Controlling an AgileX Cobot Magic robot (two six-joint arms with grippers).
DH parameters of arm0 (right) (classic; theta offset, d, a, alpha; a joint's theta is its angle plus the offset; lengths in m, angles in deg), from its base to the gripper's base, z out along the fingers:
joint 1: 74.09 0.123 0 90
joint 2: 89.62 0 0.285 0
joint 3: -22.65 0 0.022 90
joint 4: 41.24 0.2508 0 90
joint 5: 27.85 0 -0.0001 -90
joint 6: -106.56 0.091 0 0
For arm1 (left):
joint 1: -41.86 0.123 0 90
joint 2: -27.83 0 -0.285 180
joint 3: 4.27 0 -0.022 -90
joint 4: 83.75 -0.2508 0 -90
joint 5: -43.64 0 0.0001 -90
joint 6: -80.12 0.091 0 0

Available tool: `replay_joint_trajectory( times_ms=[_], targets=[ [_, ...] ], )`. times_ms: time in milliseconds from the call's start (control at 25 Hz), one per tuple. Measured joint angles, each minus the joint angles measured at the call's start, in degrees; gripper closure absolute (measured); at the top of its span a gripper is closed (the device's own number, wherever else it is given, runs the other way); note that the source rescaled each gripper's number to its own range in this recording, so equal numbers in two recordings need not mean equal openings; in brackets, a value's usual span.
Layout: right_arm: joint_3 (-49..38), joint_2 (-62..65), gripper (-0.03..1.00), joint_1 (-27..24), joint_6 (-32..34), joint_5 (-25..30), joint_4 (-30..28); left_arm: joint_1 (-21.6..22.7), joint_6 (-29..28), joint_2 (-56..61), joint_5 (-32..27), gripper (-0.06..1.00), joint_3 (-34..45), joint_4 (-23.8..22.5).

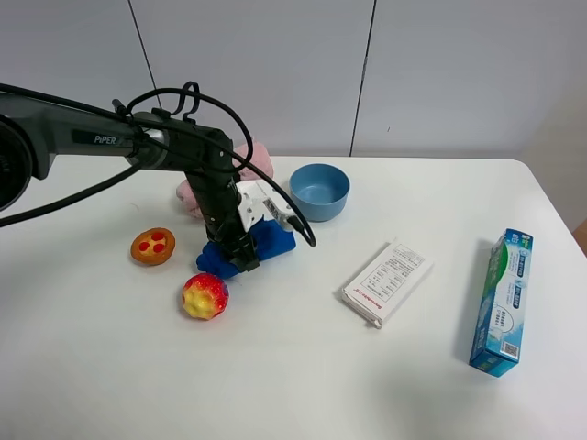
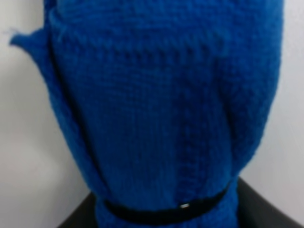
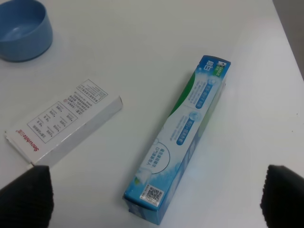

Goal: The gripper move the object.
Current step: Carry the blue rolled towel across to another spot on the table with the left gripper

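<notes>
Blue knitted cloth (image 1: 275, 240) lies bunched on the white table (image 1: 293, 385), left of centre in the high view, and the left gripper (image 1: 243, 259) is pressed down onto it from above. In the left wrist view the knit (image 2: 161, 104) fills almost the whole frame, with a thin black band across its lower part and dark gripper parts only in the bottom corners. The jaws are closed on the cloth.

Just below the cloth in the high view sits a red and yellow dimpled ball (image 1: 205, 295), and to its left a round orange tart toy (image 1: 153, 246). A pink soft thing (image 1: 257, 158) shows behind the arm, and a blue bowl (image 1: 320, 191) stands just right of it.

The right gripper (image 3: 156, 197) appears only in its own wrist view, its two dark fingertips (image 3: 28, 192) spread wide at the lower corners with nothing between them. Beneath it lie a white box (image 3: 61, 126) and a blue and green toothpaste box (image 3: 183, 137), near each other but apart.
</notes>
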Motion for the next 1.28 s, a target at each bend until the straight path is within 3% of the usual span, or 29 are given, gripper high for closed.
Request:
replay_joint_trajectory(
  times_ms=[120, 360, 640, 840, 1080, 1280],
  targets=[
    [0.0, 0.0, -0.03, 0.0, 0.0, 0.0, 0.0, 0.0, -2.5, 0.3, -1.3, 0.93, -0.7, 0.0],
    [0.0, 0.0, -0.03, 0.0, 0.0, 0.0, 0.0, 0.0, -3.9, 4.3, -4.4, 0.94, -4.7, 0.1],
    [0.0, 0.0, -0.03, 0.0, 0.0, 0.0, 0.0, 1.4, -11.3, 9.7, -13.7, 0.94, -12.4, -0.3],
    [0.0, 0.0, -0.03, 0.0, 0.0, 0.0, 0.0, 7.8, -22.2, 15.0, -23.9, 0.94, -19.1, -2.2],
    [0.0, 0.0, -0.03, 0.0, 0.0, 0.0, 0.0, 14.8, -29.5, 20.1, -25.1, 0.94, -18.9, -6.5],
    [0.0, 0.0, -0.03, 0.0, 0.0, 0.0, 0.0, 19.8, -30.7, 24.7, -25.2, 0.94, -16.0, -6.7]
  ],
)
